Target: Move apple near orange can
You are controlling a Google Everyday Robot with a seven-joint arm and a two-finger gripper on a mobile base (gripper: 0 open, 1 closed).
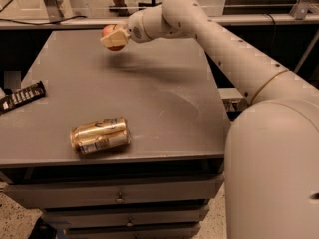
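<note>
Fingers of the white two-finger gripper (114, 38) pinch the round red-orange apple (107, 32), held clear of the grey table (164, 98), well beyond the shiny gold-orange metal can (99, 135) lying on its side. The apple is probably firm, smooth and fairly light; gripping across its middle suits it.

Cream end effector (112, 39), far tabletop (164, 98), grips red apple (106, 31); gold can (99, 135).

Pincer (113, 39) around apple (106, 32) above table (164, 108)

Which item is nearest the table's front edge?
The orange can, lying on its side by the front edge. The snack bar is further back at left; the gripper holds the apple over the far side.
</note>
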